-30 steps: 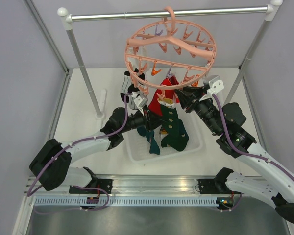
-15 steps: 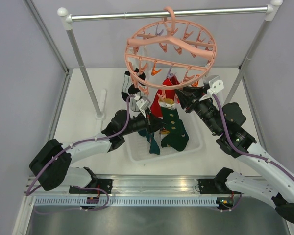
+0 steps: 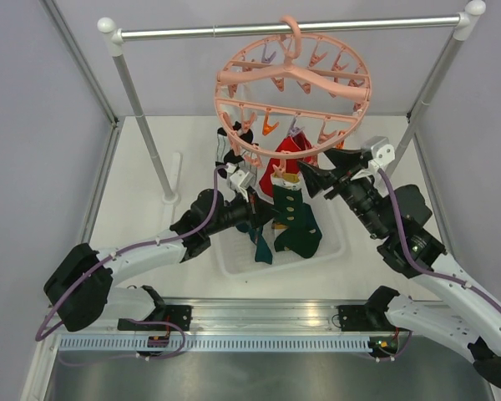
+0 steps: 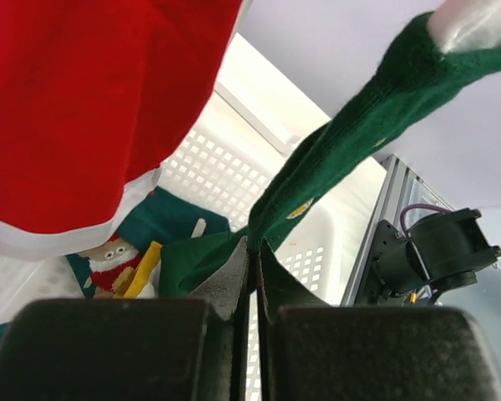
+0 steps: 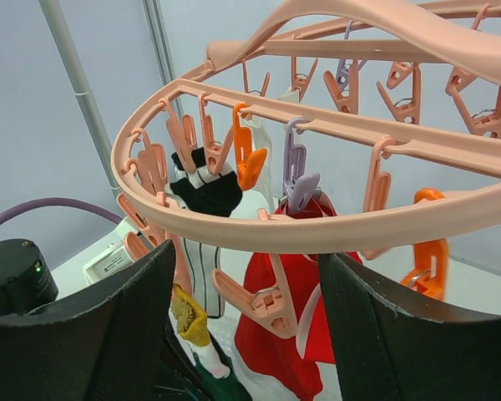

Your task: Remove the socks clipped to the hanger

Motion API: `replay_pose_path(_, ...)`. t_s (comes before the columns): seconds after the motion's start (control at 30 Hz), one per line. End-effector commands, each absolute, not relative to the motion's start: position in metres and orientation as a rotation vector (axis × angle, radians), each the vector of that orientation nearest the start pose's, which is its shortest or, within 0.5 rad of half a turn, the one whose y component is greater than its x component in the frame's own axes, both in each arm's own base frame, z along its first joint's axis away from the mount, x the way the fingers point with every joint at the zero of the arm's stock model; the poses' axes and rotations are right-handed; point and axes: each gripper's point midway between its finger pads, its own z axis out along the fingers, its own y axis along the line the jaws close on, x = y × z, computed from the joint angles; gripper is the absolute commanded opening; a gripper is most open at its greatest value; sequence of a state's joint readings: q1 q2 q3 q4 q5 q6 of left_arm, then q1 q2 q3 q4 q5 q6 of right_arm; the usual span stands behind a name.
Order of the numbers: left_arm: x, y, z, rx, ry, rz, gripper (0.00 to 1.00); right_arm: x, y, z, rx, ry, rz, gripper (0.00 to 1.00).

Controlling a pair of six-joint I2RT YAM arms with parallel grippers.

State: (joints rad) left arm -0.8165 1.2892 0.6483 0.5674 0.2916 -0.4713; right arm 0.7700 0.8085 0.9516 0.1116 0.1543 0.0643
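**A:** Which step is shown?

**B:** Freeing 1 green sock (image 4: 334,159). The left gripper (image 4: 252,251) is closed tight on the sock's lower part, above the tray (image 4: 209,167). The sock runs straight up towards the hanger (image 5: 334,230), and its top is clipped there by a pink clip.

**A:** And the right gripper (image 5: 244,276)?

**B:** Its fingers are spread wide and hold nothing. It sits just beside the hanger's near rim, facing the clips (image 5: 294,163).

**A:** Where are the other socks?

**B:** A red sock (image 4: 92,100) and a striped sock (image 5: 202,267) hang from the hanger. At least 1 more lies in the tray.

**A:** What does the next move call for?

**B:** Probably a steady downward pull by the left arm, or the right fingers pinching the clip open. A skewed pull could swing the hanger on its rail (image 3: 275,27).
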Motion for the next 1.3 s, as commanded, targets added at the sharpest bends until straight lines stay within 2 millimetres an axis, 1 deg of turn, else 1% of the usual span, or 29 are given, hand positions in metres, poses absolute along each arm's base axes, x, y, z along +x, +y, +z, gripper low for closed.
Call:
replay_pose_path(0.0, 0.238, -0.347, 0.233, 0.533, 1.665, -1.162, 0.02, 0.238, 0.202, 0.428, -0.324, 1.275, 0.648, 0.73)
replay_pose_path(0.03, 0.238, -0.348, 0.232, 0.532, 1.671, -1.160, 0.02, 0.237, 0.202, 0.425, -0.329, 1.283, 0.646, 0.73)
replay_pose_path(0.1, 0.238, -0.348, 0.234, 0.534, 1.671, -1.161, 0.02, 0.229, 0.200, 0.425, -0.351, 1.267, 0.661, 0.73)
replay_pose_path(0.13, 0.238, -0.348, 0.235, 0.531, 1.670, -1.159, 0.02, 0.227, 0.202, 0.420, -0.365, 1.271, 0.668, 0.73)
replay_pose_path(0.17, 0.238, -0.348, 0.236, 0.531, 1.672, -1.158, 0.02, 0.219, 0.203, 0.423, -0.391, 1.251, 0.692, 0.73)
replay_pose_path(0.23, 0.238, -0.348, 0.237, 0.531, 1.670, -1.159, 0.02, 0.213, 0.206, 0.421, -0.424, 1.239, 0.716, 0.71)
replay_pose_path(0.27, 0.237, -0.349, 0.238, 0.532, 1.668, -1.160, 0.02, 0.211, 0.208, 0.421, -0.440, 1.237, 0.729, 0.71)
replay_pose_path(0.3, 0.237, -0.349, 0.238, 0.532, 1.670, -1.160, 0.02, 0.205, 0.215, 0.420, -0.486, 1.226, 0.760, 0.71)
replay_pose_path(0.33, 0.237, -0.348, 0.237, 0.534, 1.671, -1.158, 0.02, 0.203, 0.218, 0.423, -0.502, 1.222, 0.771, 0.71)
replay_pose_path(0.37, 0.236, -0.349, 0.237, 0.536, 1.671, -1.160, 0.02, 0.204, 0.224, 0.419, -0.529, 1.234, 0.781, 0.71)
replay_pose_path(0.4, 0.237, -0.349, 0.238, 0.535, 1.670, -1.157, 0.02, 0.201, 0.231, 0.419, -0.564, 1.231, 0.804, 0.71)
replay_pose_path(0.43, 0.236, -0.349, 0.238, 0.536, 1.669, -1.161, 0.02, 0.199, 0.233, 0.424, -0.576, 1.223, 0.817, 0.71)
replay_pose_path(0.47, 0.235, -0.350, 0.238, 0.540, 1.667, -1.160, 0.02, 0.203, 0.239, 0.420, -0.591, 1.242, 0.823, 0.70)
replay_pose_path(0.53, 0.235, -0.349, 0.238, 0.541, 1.668, -1.156, 0.02, 0.203, 0.245, 0.421, -0.608, 1.244, 0.837, 0.70)
replay_pose_path(0.57, 0.235, -0.349, 0.240, 0.542, 1.664, -1.156, 0.02, 0.206, 0.249, 0.418, -0.614, 1.255, 0.835, 0.70)
replay_pose_path(0.7, 0.234, -0.350, 0.240, 0.554, 1.664, -1.151, 0.02, 0.218, 0.252, 0.414, -0.599, 1.275, 0.802, 0.70)
replay_pose_path(0.77, 0.233, -0.351, 0.240, 0.557, 1.663, -1.151, 0.02, 0.224, 0.251, 0.416, -0.578, 1.276, 0.777, 0.72)
replay_pose_path(0.87, 0.233, -0.351, 0.242, 0.558, 1.659, -1.151, 0.02, 0.229, 0.250, 0.421, -0.560, 1.262, 0.760, 0.74)
replay_pose_path(0.97, 0.232, -0.353, 0.244, 0.565, 1.655, -1.151, 0.02, 0.225, 0.252, 0.426, -0.574, 1.242, 0.775, 0.74)
replay_pose_path(1.0, 0.231, -0.353, 0.245, 0.568, 1.652, -1.150, 0.02, 0.222, 0.254, 0.425, -0.583, 1.237, 0.789, 0.74)
replay_pose_path(1.03, 0.232, -0.353, 0.245, 0.568, 1.651, -1.148, 0.02, 0.217, 0.251, 0.428, -0.581, 1.223, 0.796, 0.75)
replay_pose_path(1.07, 0.232, -0.353, 0.247, 0.569, 1.649, -1.147, 0.02, 0.216, 0.250, 0.427, -0.580, 1.222, 0.800, 0.75)
replay_pose_path(1.1, 0.231, -0.353, 0.247, 0.572, 1.651, -1.144, 0.02, 0.214, 0.250, 0.421, -0.582, 1.232, 0.802, 0.75)
replay_pose_path(1.17, 0.231, -0.353, 0.249, 0.572, 1.647, -1.143, 0.02, 0.208, 0.246, 0.420, -0.583, 1.224, 0.816, 0.75)
replay_pose_path(1.2, 0.232, -0.353, 0.248, 0.572, 1.651, -1.139, 0.02, 0.207, 0.246, 0.413, -0.588, 1.238, 0.818, 0.75)
replay_pose_path(1.27, 0.231, -0.353, 0.250, 0.573, 1.646, -1.141, 0.02, 0.201, 0.238, 0.412, -0.574, 1.228, 0.823, 0.75)
